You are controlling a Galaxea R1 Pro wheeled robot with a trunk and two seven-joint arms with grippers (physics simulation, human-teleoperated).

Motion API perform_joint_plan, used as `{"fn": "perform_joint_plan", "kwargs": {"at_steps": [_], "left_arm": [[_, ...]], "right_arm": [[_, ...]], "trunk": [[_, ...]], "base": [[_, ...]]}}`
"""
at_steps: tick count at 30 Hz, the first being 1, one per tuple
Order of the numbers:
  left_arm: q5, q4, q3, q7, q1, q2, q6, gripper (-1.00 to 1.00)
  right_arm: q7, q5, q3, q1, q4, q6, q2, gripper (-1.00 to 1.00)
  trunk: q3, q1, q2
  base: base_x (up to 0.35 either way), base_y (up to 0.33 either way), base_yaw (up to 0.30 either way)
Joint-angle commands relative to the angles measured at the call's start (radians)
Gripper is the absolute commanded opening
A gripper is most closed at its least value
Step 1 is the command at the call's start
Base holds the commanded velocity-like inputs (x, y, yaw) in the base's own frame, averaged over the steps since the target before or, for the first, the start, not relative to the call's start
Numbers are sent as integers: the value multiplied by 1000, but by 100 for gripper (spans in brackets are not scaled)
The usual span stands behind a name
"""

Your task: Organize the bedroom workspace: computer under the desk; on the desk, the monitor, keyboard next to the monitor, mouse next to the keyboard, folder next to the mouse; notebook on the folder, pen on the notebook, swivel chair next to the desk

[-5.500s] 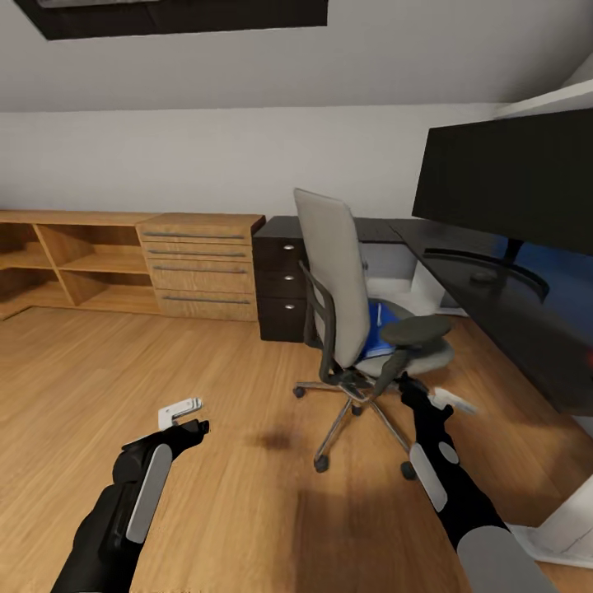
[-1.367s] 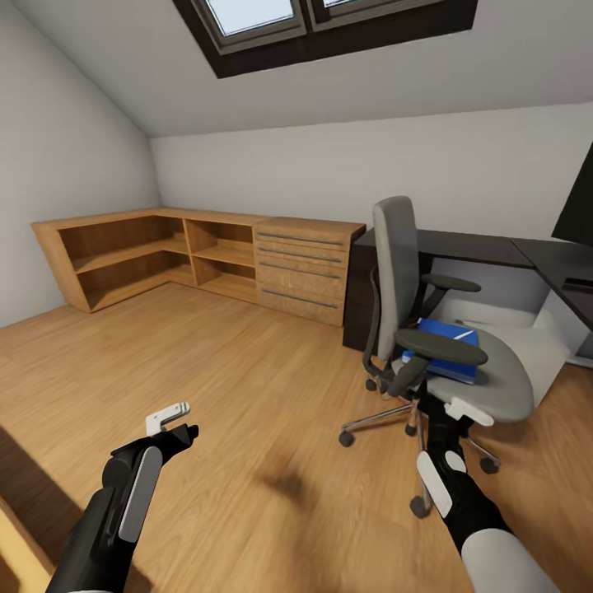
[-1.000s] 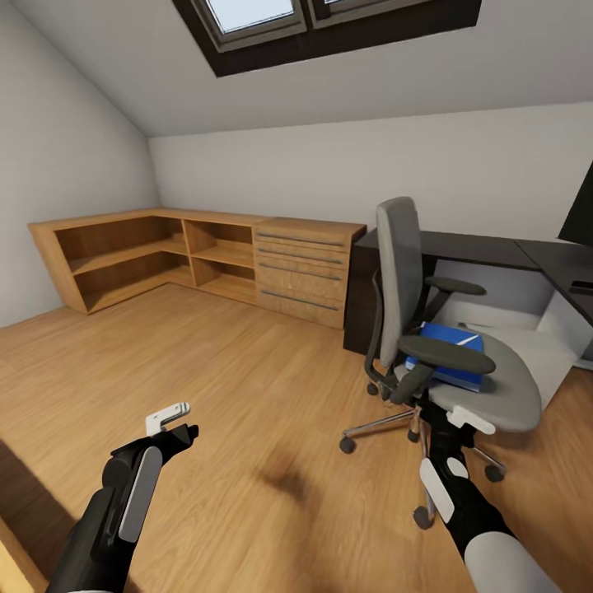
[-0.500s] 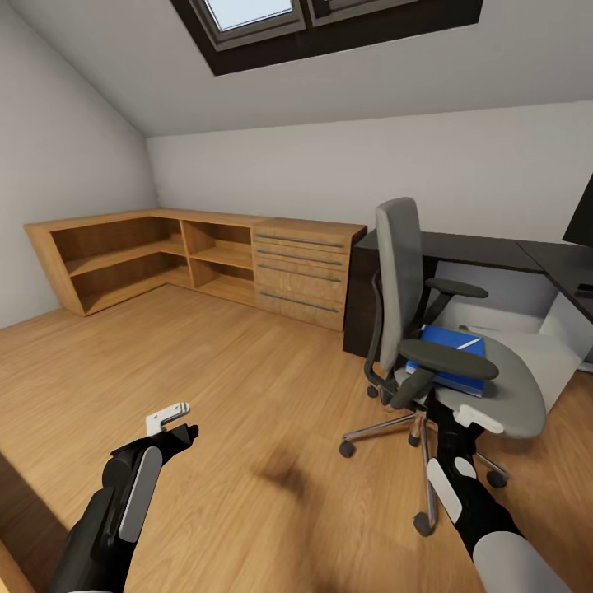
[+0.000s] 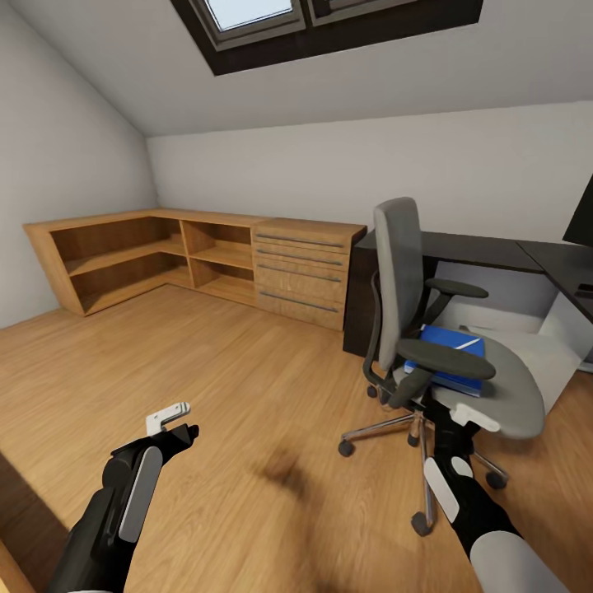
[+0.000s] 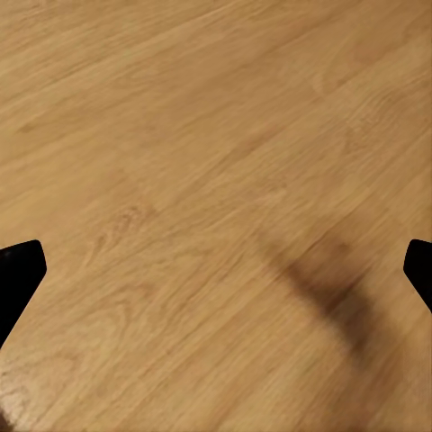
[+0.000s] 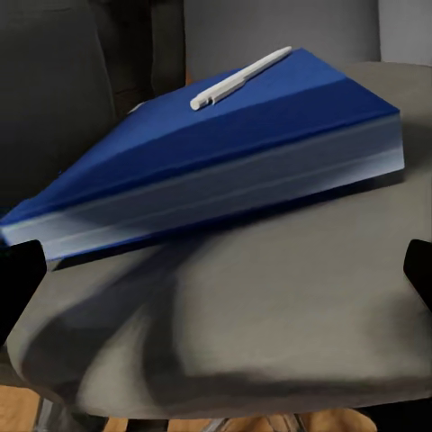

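Observation:
The grey swivel chair [image 5: 403,272] stands at the right on the wooden floor, with its seat [image 7: 270,324] toward the desk [image 5: 478,247]. On the seat lies the blue folder [image 5: 449,350] [image 7: 225,153], and the pale pen [image 5: 469,340] [image 7: 241,77] rests on top of it. My right gripper [image 5: 461,414] [image 7: 216,274] is open, low at the seat's near edge, pointing at the folder's pale side. My left gripper [image 5: 183,420] [image 6: 216,270] hangs open over bare floor. A sliver of the black monitor [image 5: 585,216] shows at the right edge. The computer, keyboard, mouse and notebook are out of view.
A light wooden shelf unit [image 5: 140,255] with a drawer cabinet [image 5: 301,276] runs along the far wall, left of the desk. The chair's chrome star base [image 5: 424,449] spreads on castors just beside my right forearm. Open floor lies to the left.
Since the earliest frame the view has swung left, leaving the monitor mostly out of it, and the chair's seat now faces right. Over the last second my right gripper stayed by the seat's edge.

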Motion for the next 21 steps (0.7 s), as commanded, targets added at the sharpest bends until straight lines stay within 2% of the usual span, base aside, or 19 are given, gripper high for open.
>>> {"fn": "perform_joint_plan", "kwargs": {"at_steps": [1, 13, 21], "left_arm": [[11, -1, 1, 8, -1, -1, 3, 100], [11, -1, 1, 8, -1, -2, 3, 100], [11, -1, 1, 8, -1, -2, 3, 100]], "right_arm": [[0, -7, 3, -1, 0, -5, 0, 100], [1, -7, 4, 0, 0, -6, 0, 100], [2, -7, 3, -1, 0, -12, 0, 100]], "trunk": [[-1, 0, 0], [-1, 0, 0], [0, 0, 0]], "base": [[0, 0, 36], [0, 0, 211], [0, 0, -2]]}}
